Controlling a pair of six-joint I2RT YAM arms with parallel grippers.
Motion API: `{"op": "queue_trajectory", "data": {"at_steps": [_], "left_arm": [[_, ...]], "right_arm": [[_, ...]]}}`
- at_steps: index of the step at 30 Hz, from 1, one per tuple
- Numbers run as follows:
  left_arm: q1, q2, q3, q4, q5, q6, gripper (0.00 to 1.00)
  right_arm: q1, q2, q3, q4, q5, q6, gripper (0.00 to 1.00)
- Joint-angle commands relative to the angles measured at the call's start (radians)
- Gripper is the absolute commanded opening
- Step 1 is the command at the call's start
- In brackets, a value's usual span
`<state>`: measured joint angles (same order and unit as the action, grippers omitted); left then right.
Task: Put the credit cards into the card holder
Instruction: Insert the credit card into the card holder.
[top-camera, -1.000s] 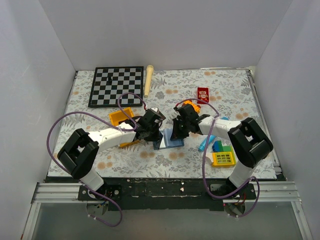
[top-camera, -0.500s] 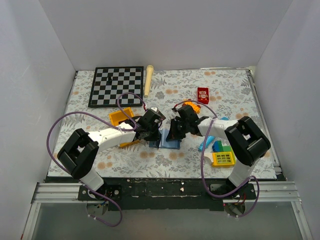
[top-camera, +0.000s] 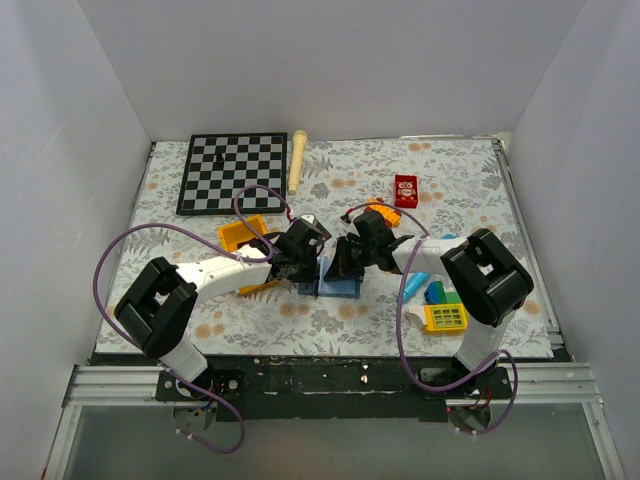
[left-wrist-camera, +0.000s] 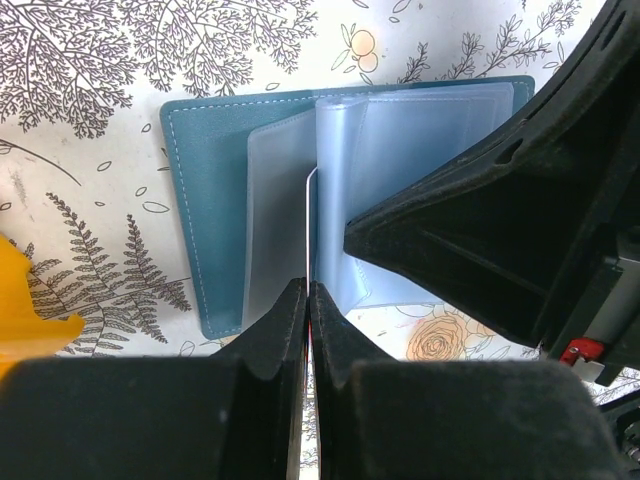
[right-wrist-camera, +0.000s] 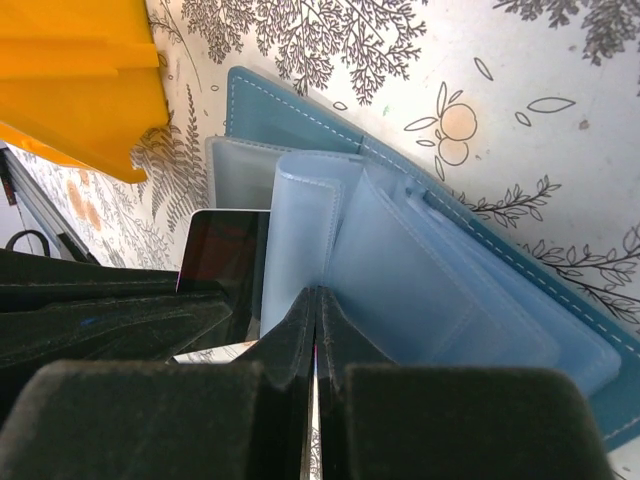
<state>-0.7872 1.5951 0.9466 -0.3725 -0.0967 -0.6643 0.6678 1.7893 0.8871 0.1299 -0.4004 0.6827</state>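
Holder (top-camera: 338, 288) lies open on the table (top-camera: 480, 190), at its middle, between both arms; left fingers (left-wrist-camera: 265, 350) clenched on a black card (right-wrist-camera: 225, 258), held edge-on at the clear sleeves (left-wrist-camera: 275, 220) near the spine; right fingers (right-wrist-camera: 280, 345) pressed together at a sleeve's edge; we cannot tell if they pinch it.

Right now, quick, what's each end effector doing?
Left end effector: closed, holding a credit card edge-on.
Right end effector: closed, apparently pinching a clear sleeve of the card holder.
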Motion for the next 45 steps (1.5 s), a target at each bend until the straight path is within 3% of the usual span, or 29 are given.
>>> {"op": "queue_trajectory", "data": {"at_steps": [1, 13, 20, 45], "left_arm": [[0.002, -0.023, -0.017, -0.057, -0.020, 0.002, 0.00], [0.002, -0.158, 0.066, -0.232, -0.209, -0.046, 0.00], [-0.009, -0.219, 0.043, -0.100, -0.051, -0.014, 0.00], [-0.034, 0.037, 0.046, -0.002, -0.006, 0.032, 0.00]], "right_arm": [[0.003, 0.022, -0.010, 0.073, -0.011, 0.018, 0.01], [0.003, 0.047, -0.059, 0.054, 0.074, 0.012, 0.01], [0.003, 0.055, -0.057, 0.053, 0.078, 0.014, 0.01], [0.001, -0.007, -0.085, 0.010, 0.118, -0.003, 0.01]]}}
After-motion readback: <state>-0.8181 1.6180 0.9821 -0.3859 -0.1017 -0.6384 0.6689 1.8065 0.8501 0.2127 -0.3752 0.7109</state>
